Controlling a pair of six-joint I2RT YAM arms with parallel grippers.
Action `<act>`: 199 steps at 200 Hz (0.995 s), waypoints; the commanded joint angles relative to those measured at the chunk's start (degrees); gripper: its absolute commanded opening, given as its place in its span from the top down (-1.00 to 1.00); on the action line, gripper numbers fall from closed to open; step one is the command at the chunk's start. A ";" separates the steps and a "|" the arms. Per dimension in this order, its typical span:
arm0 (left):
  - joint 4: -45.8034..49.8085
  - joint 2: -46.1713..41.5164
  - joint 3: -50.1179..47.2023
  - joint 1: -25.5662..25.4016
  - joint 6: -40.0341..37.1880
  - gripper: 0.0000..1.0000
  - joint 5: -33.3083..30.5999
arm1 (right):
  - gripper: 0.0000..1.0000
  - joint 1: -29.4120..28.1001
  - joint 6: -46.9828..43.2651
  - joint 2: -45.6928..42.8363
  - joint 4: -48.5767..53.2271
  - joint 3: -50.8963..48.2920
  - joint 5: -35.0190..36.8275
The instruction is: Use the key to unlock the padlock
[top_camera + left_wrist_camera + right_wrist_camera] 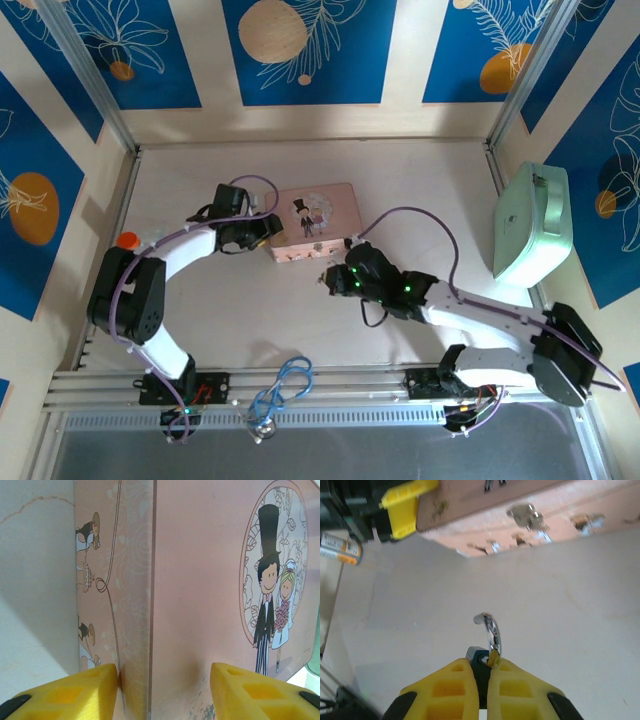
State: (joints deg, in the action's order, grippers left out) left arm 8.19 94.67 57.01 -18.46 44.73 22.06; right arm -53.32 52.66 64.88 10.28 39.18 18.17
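My right gripper [481,664] is shut on the padlock [481,659], a tiny blue-teal body pinched between the yellow fingers. Its silvery shackle [493,630] stands swung open, one end free, well above the bare table. In the top view this gripper [333,277] hovers just in front of the pink picture box [315,222]. The left gripper [262,231] sits at the box's left end. Its yellow fingers [85,692] straddle the box's corner edge [150,605], one against the side face, one over the lid. The key is hidden.
A mint-green case [530,225] lies at the right wall. An orange-capped tube [127,240] rests by the left arm. A blue looped cord [285,385] hangs over the near rail. The box's metal latch [525,514] faces my right gripper.
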 commanded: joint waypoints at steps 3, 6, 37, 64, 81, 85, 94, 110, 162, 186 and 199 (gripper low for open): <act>-1.89 1.93 2.88 -0.31 0.65 -0.01 1.81 | 1.00 -0.50 0.40 -4.38 8.76 -1.27 -5.93; -2.06 2.14 3.03 -0.31 0.77 -0.01 1.98 | 1.00 -0.47 0.45 -4.67 9.56 -1.00 -6.44; -1.43 3.82 5.15 -0.31 0.65 0.00 1.87 | 1.00 1.22 -0.05 -4.45 16.94 2.82 -11.41; 0.25 3.21 6.41 -0.19 -0.77 -0.10 1.22 | 1.00 3.14 -1.14 -2.37 20.78 5.96 -14.56; 3.13 1.77 7.59 -0.12 -2.53 -0.18 -0.89 | 1.00 5.12 -1.60 -1.20 22.56 7.49 -17.73; 3.96 1.29 7.85 -0.09 -3.04 -0.21 -1.47 | 1.00 5.51 -1.60 -1.02 23.06 7.80 -18.29; 5.99 0.07 8.68 -0.10 -4.43 -0.25 -2.62 | 1.00 6.30 -1.73 -0.81 23.95 8.50 -19.63; 9.40 -2.62 9.51 -0.16 -6.96 -0.31 -5.23 | 1.00 7.49 -2.20 -0.68 24.48 9.24 -22.16; 16.14 -11.58 5.21 -0.14 -12.91 -0.37 -12.40 | 1.00 10.43 -5.85 6.03 24.08 10.99 -30.05; 15.79 -15.42 0.46 -0.14 -12.27 -0.27 -10.83 | 1.00 9.43 -8.46 13.90 23.99 13.91 -31.93; 15.20 -17.04 -2.21 -0.14 -12.13 -0.25 -9.55 | 1.00 9.07 -8.81 17.86 23.39 15.23 -32.20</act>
State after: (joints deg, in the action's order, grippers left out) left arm 20.73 80.03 59.37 -18.50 33.93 11.94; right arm -43.46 46.85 77.25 33.08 51.31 -9.65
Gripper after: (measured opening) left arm 0.635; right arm 0.078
